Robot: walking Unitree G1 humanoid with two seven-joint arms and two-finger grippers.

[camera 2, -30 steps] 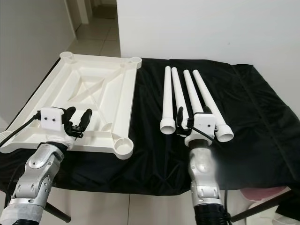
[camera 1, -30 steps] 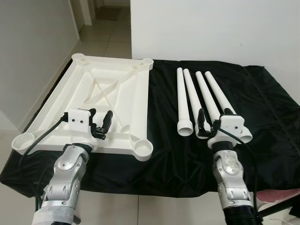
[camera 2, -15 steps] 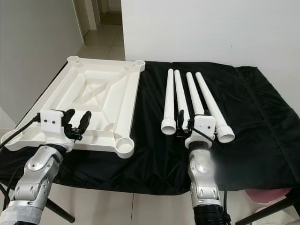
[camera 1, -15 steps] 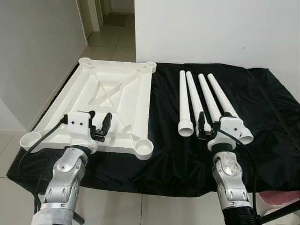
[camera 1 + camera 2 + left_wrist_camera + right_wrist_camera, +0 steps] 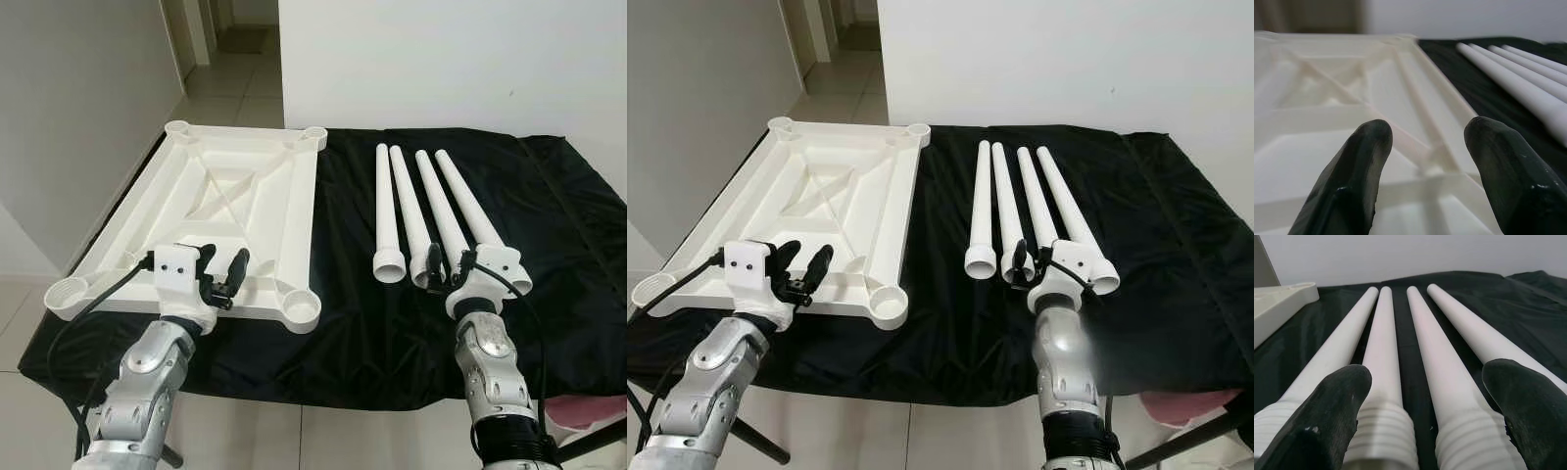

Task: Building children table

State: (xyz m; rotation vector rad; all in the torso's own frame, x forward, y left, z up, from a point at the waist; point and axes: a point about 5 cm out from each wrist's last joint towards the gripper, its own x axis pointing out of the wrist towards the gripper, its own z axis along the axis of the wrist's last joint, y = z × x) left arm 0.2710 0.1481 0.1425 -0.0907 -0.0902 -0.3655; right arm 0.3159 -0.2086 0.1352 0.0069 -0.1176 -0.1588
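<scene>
A white tabletop (image 5: 235,211) is lying upside down on the left half of a black cloth (image 5: 549,245), its ribbed underside facing up and a round socket (image 5: 297,310) sitting at each corner. Four white legs (image 5: 421,211) are lying side by side on the cloth to the right of the tabletop, apart from it, with their threaded wide ends pointing toward the robot.

The left gripper (image 5: 223,276) is hovering over the near edge of the tabletop, between the two near corner sockets. Its fingers (image 5: 1354,181) are standing spread apart with nothing between them; the left wrist view is looking past them across the ribs toward the far corner.

The right gripper (image 5: 1038,266) is sitting at the threaded ends of the legs. Its fingers (image 5: 1327,416) are released and spread wide, bracketing the ends of the two middle legs in the right wrist view; whether they are touching any leg cannot be told.

A white wall (image 5: 441,59) is standing behind the cloth, and a tiled floor (image 5: 235,73) is running off to the far left.
</scene>
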